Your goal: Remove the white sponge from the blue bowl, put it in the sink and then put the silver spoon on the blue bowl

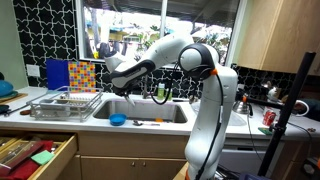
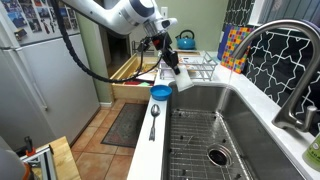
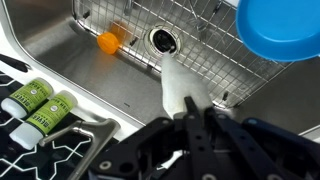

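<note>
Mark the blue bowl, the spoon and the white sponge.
bowl (image 2: 161, 94): in an exterior view, on its outer wall.
spoon (image 2: 155, 119): in an exterior view, mid-handle.
sponge (image 3: 177, 88): wrist view, on its middle.

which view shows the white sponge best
The wrist view: the sponge fills the centre, held in the jaws over the sink. In an exterior view the sponge is a small white bit; elsewhere it is too small to tell.
</note>
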{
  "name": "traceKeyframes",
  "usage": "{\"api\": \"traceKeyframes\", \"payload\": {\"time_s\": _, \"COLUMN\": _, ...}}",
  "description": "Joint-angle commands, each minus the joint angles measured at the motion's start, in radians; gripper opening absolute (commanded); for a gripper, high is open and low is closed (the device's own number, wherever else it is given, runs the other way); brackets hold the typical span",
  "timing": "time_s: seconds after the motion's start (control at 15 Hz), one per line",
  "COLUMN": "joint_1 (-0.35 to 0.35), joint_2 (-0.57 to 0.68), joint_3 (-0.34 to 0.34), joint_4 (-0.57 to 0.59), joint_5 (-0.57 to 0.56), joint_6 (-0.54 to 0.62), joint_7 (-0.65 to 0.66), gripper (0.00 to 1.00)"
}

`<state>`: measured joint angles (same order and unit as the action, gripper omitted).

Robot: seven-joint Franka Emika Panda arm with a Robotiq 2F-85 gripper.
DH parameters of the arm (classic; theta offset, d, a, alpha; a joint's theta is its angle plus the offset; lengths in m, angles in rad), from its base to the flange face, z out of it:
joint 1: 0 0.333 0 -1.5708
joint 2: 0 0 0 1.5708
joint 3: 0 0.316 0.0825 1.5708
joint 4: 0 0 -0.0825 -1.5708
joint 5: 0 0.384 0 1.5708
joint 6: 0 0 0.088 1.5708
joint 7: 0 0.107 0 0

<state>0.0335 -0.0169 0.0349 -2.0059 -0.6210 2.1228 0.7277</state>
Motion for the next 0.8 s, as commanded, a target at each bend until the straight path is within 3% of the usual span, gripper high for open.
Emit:
{"api": "traceKeyframes", "payload": {"time_s": 0.0, "joint_1": -0.031, "joint_2": -0.013, "joint_3": -0.028, "joint_4": -0.033, "joint_5": -0.008, "joint_6": 0.065, "joint_7": 0.031, "gripper": 0.34}}
{"api": "traceKeyframes", "payload": {"time_s": 0.4, "joint_1": -0.026, "joint_2": -0.035, "joint_3": -0.016, "joint_4": -0.041, "joint_5": -0.049, "joint_6": 0.067, "joint_7": 0.062, "gripper": 0.79}}
{"api": "traceKeyframes", "payload": {"time_s": 0.6, "joint_1": -0.033, "joint_2": -0.064, "joint_3": -0.028, "joint_4": -0.083, "joint_5": 0.115, "joint_6": 0.122, "joint_7": -0.120, "gripper": 0.99}}
{"api": "traceKeyframes", "payload": {"time_s": 0.73, "joint_1": -0.039, "joint_2": -0.092, "joint_3": -0.037, "joint_4": -0.116, "joint_5": 0.242, "joint_6": 0.144, "joint_7": -0.274, "gripper": 1.00}}
